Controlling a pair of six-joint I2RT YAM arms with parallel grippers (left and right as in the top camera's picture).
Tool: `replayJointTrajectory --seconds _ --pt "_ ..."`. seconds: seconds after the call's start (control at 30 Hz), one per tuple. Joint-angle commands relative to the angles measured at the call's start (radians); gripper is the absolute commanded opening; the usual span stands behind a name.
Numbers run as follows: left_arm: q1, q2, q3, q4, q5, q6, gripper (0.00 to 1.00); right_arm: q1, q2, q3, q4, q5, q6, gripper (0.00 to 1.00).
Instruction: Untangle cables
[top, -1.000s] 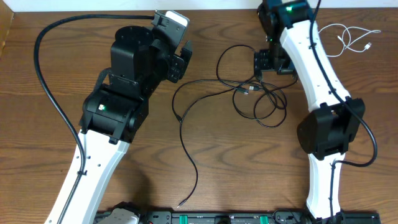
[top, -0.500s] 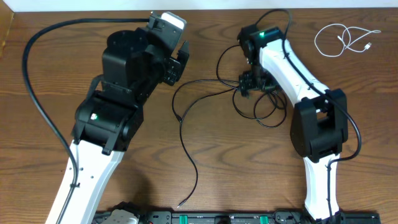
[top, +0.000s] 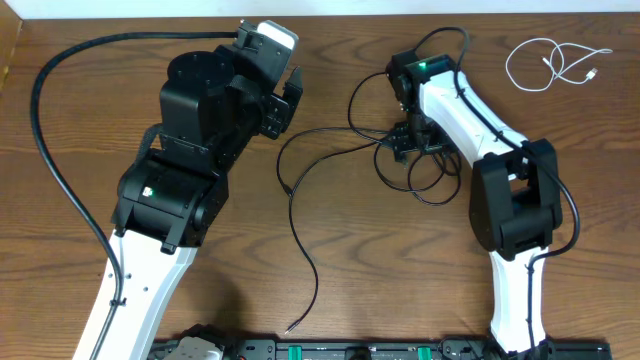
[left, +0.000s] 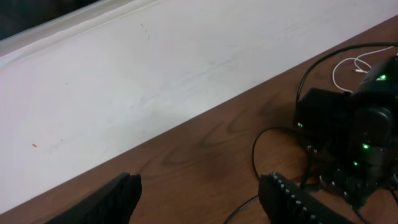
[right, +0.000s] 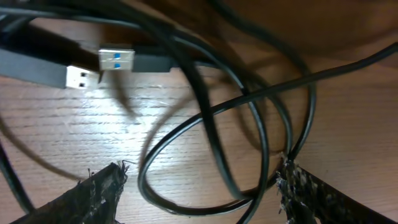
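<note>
The black cable (top: 316, 280) lies mid-table, its loops bunched at the right and a long tail running toward the front edge. My right gripper (top: 403, 140) is down on that bunch. In the right wrist view it (right: 199, 190) is open, with loops of the black cable (right: 263, 149) lying between the fingers and two USB plugs (right: 118, 59) just beyond. The white cable (top: 550, 65) lies coiled by itself at the far right corner. My left gripper (top: 290, 100) hovers left of the tangle and is open (left: 199, 196) with nothing between its fingers.
A thick black cord (top: 60, 160) of the left arm arcs over the table's left side. A power strip (top: 350, 352) runs along the front edge. In the left wrist view, the right arm (left: 348, 124) shows at the right, with a white wall beyond the table's far edge.
The right arm has swung left and down onto the black cable's bunched loops, and its fingers have narrowed slightly. The left arm shifted a little to the left.
</note>
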Motion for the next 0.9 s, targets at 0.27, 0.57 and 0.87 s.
replayJointTrajectory --seconds 0.27,0.57,0.87 --pt "0.004 -0.020 0.005 -0.002 -0.013 0.017 0.66 -0.039 -0.011 -0.006 0.027 -0.007 -0.043 0.68" --pt "0.004 -0.047 0.005 -0.005 -0.013 0.018 0.66 -0.050 -0.010 -0.036 0.069 -0.007 -0.043 0.63" --pt "0.004 -0.061 0.005 -0.005 -0.013 0.017 0.66 -0.056 -0.010 -0.126 0.128 -0.011 -0.043 0.42"
